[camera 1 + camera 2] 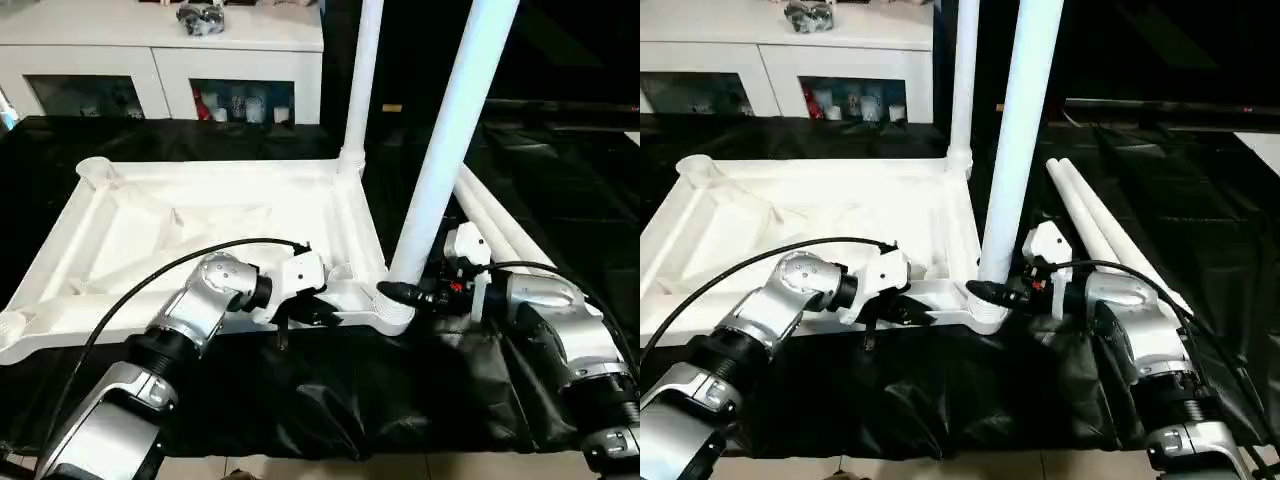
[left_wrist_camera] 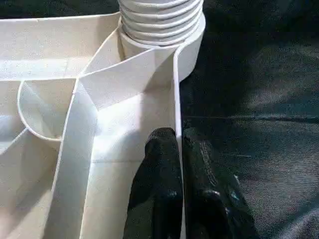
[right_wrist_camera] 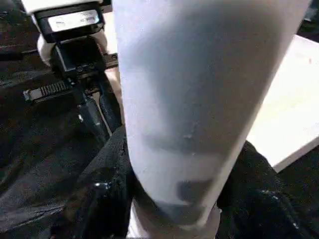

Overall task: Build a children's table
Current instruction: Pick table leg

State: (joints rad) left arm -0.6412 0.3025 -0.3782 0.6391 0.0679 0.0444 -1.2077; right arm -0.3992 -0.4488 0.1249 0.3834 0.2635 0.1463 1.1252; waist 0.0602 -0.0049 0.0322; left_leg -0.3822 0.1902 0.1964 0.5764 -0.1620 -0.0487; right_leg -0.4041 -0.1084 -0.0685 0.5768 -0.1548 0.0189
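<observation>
The silver forearms filled the foreground, reaching over a black cloth (image 1: 330, 400) that covered the work surface. The left gripper (image 1: 318, 308) lay at the near rim of the top (image 1: 200, 225), which rested upside down with its ribbed underside up; in the left wrist view its two black fingers (image 2: 159, 184) were pressed together astride the thin rim wall, one inside and one outside, so the jaws were closed on the rim, apparently to keep the top from sliding or turning. The right gripper (image 1: 408, 294) met the base of the near leg (image 1: 445, 150), which stood in the near right socket (image 1: 392, 305) and leaned slightly. In the right wrist view the leg loomed close between the dark fingers, which seemed to clasp it low down, probably so that it could be twisted or pressed home where the ridged end (image 2: 159, 20) entered the socket. A second leg (image 1: 362, 80) already stood upright in the far right corner. Two spare legs (image 1: 1105, 235) lay side by side on the cloth just right of the top, within the right arm's reach. The far left socket (image 1: 95, 172) was empty, and the near left corner sat at the edge of view. So the work looked about half done. A white cabinet (image 1: 160, 60) with glass doors stood behind.
</observation>
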